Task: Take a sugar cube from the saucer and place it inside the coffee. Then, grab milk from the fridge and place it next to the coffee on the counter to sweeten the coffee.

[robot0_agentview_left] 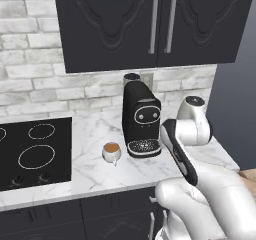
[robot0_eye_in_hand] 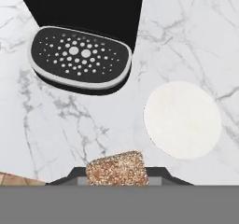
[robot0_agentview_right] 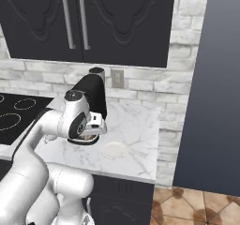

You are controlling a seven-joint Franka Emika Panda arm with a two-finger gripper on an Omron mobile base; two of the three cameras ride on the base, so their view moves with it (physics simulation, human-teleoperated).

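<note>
Our gripper [robot0_eye_in_hand: 116,178] is clamped shut on the sugar cube [robot0_eye_in_hand: 116,168], a speckled tan-brown block that we see pinched at the bottom of the hand view, lifted off the counter [robot0_eye_in_hand: 60,125]. Below it lies white marble with grey veins, and the saucer [robot0_eye_in_hand: 182,119], round, white and bare, sits just to one side of the cube in that view. We also see the saucer from the right base view, near the front edge of the counter and toward its right end, in front of the coffee machine [robot0_agentview_left: 141,119]. That tall black machine stands toward the back of the counter, its perforated drip tray [robot0_eye_in_hand: 79,56] close to the saucer but apart from it. The coffee [robot0_agentview_left: 111,152], a small white cup of brown liquid, rests on the counter just left of the machine's base, between it and the black hob [robot0_agentview_left: 32,151]. Our white arm [robot0_agentview_left: 187,134] rises over the counter's right part, hiding the saucer in the left base view.
</note>
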